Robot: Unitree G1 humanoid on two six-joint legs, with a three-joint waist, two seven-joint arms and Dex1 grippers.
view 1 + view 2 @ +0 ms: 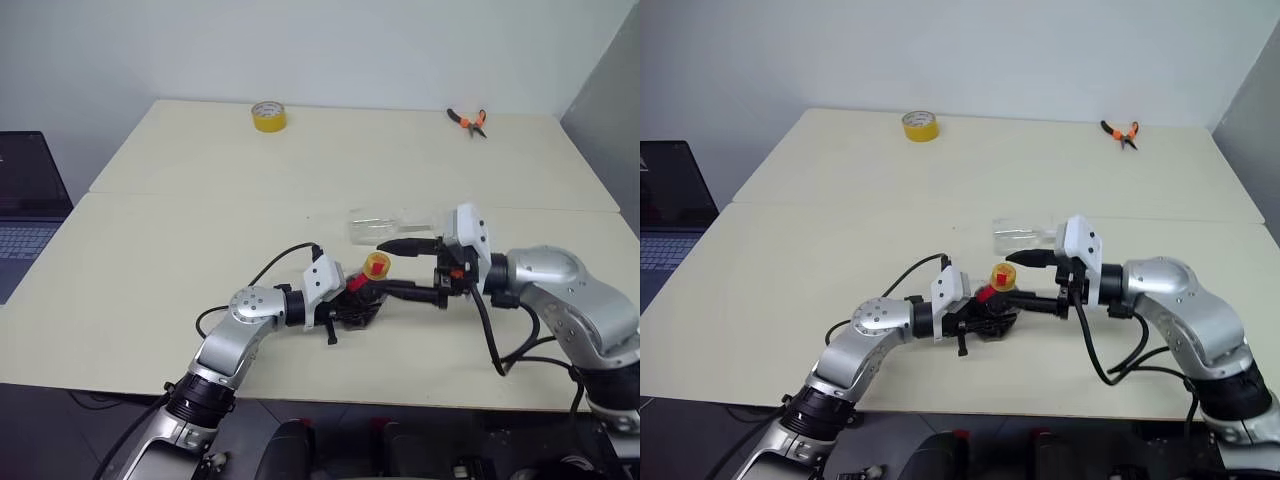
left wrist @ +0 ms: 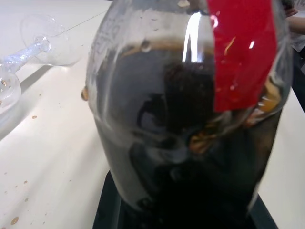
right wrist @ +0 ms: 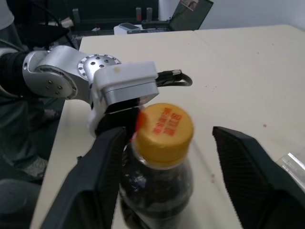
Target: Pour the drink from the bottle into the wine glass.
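The bottle (image 1: 358, 298), small and clear with a red label, stands upright near the table's front edge, and my left gripper (image 1: 352, 306) is shut on its body. Up close, the dark drink (image 2: 190, 191) fills the bottle's lower part. Its yellow cap (image 3: 164, 125) is on. My right gripper (image 3: 167, 130) comes in level from the right and stands open, one finger on each side of the cap with gaps between. The wine glass (image 1: 385, 228) lies on its side on the table just behind the bottle, empty.
A yellow tape roll (image 1: 268, 116) sits at the table's far left and orange-handled pliers (image 1: 467, 120) at the far right. A laptop (image 1: 25, 210) stands beyond the left edge. A seam (image 1: 200, 197) crosses the tabletop between the two halves.
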